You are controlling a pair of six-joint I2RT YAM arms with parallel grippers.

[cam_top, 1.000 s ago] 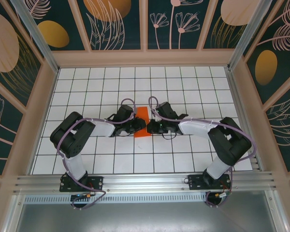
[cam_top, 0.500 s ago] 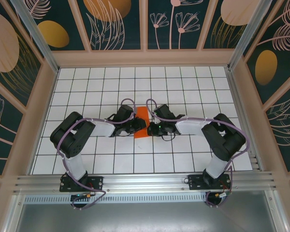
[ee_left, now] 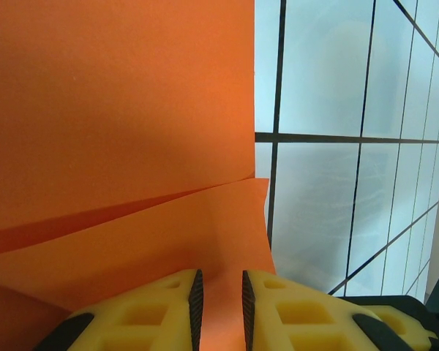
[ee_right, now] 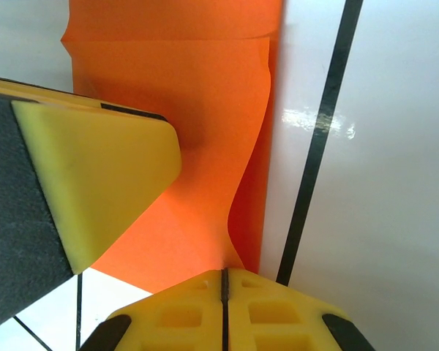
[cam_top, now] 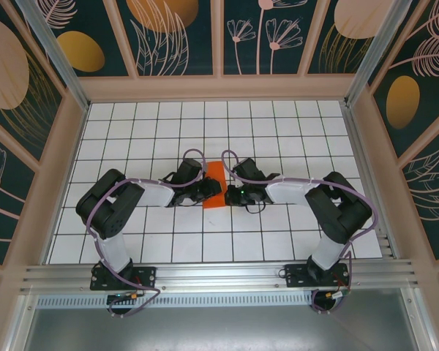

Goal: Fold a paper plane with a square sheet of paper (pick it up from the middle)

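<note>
On the white gridded surface (cam_top: 278,139), hemmed in between both hands, lies the square sheet of paper (cam_top: 214,175). It is bright orange and part-folded, with one flap lifting off the layer beneath. The right hand (ee_right: 224,274) is clenched on the flap's raised edge, which curls up into its fingertips. The left hand (ee_left: 219,281) faces it from the opposite side, fingers a sliver apart with orange in the gap; whether it truly grips I cannot tell. Paper this thin looks light, floppy and easily torn, so I would pinch it gently mid-edge, just ahead of the fingertips.
</note>
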